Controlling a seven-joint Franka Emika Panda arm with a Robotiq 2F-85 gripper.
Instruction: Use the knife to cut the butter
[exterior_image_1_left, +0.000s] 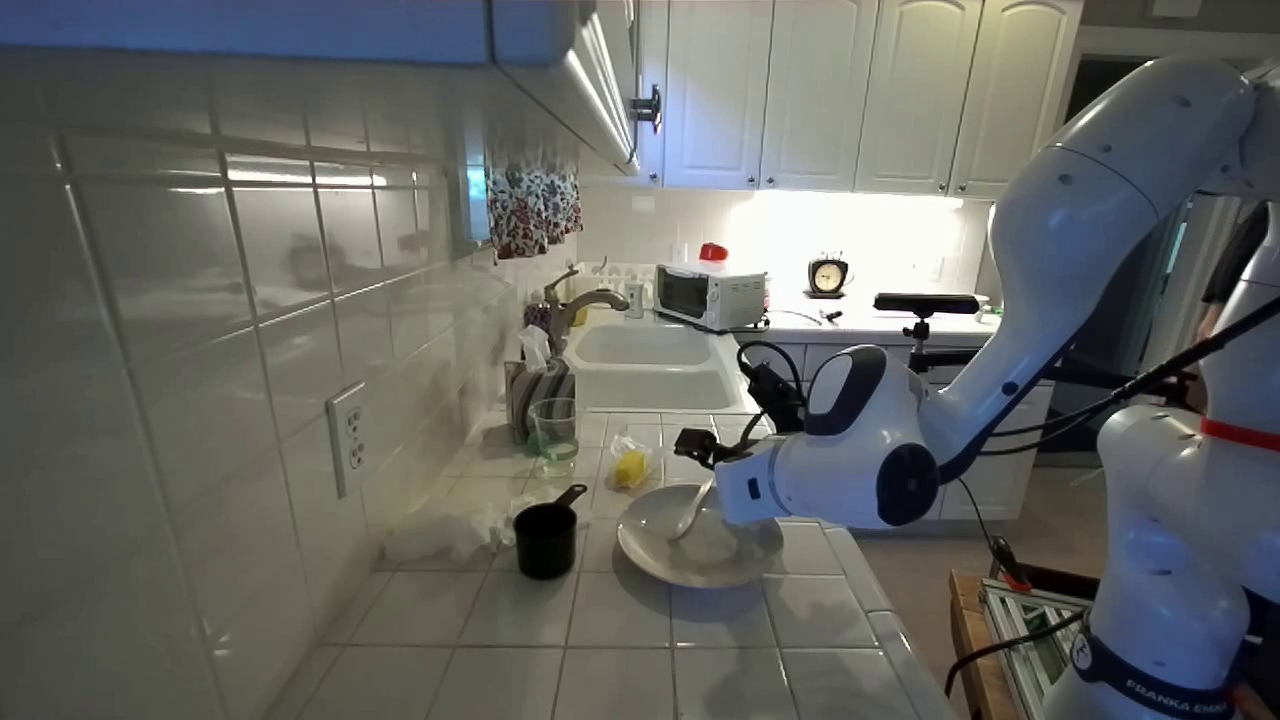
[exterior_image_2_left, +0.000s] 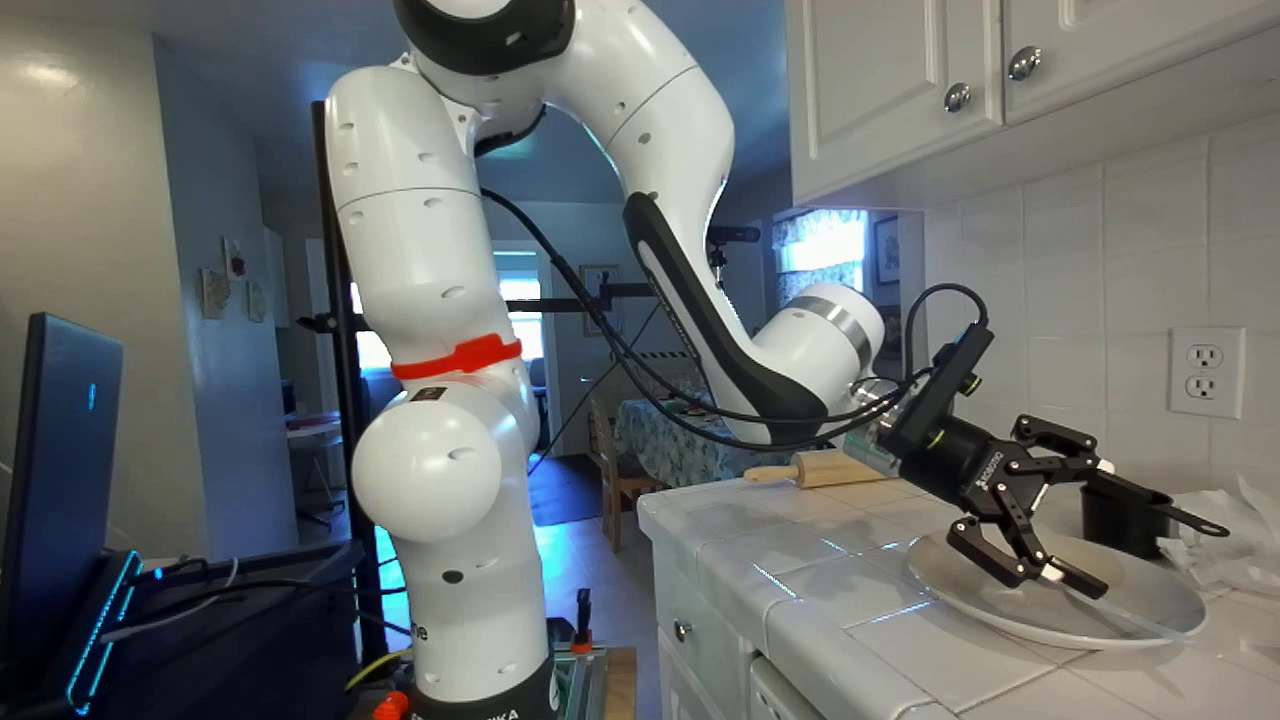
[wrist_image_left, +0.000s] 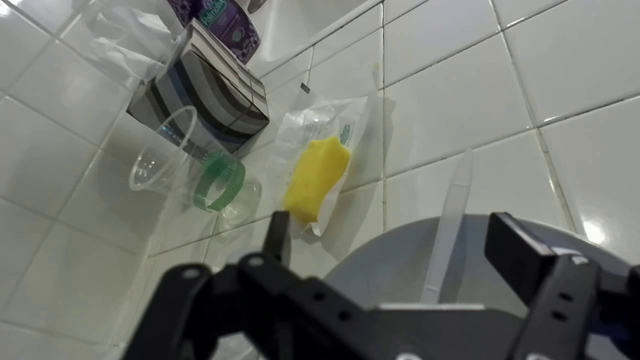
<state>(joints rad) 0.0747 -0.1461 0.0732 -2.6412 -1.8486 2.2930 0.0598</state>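
In the wrist view the butter (wrist_image_left: 317, 175), a yellow block, lies on a crumpled clear wrapper on the tiles. The butter (exterior_image_1_left: 630, 468) also shows in an exterior view, just beyond the plate (exterior_image_1_left: 720, 570). A clear plastic knife (wrist_image_left: 447, 235) rests across the plate (wrist_image_left: 385, 265), one end reaching past its rim. My gripper (wrist_image_left: 395, 240) stands wide open above the plate; the knife lies in the gap between the fingers, seemingly untouched. The knife's near end is hidden behind the gripper's body. In an exterior view the gripper (exterior_image_2_left: 1115, 535) hangs tilted down over the plate.
Beside the plate stands a black measuring cup (exterior_image_1_left: 545, 550). A clear cup (wrist_image_left: 165, 155) with something green and a striped tissue box (wrist_image_left: 215, 95) stand near the butter, by the tiled wall. A sink (exterior_image_1_left: 650, 385) lies beyond; a rolling pin (exterior_image_2_left: 835, 468) sits on the counter.
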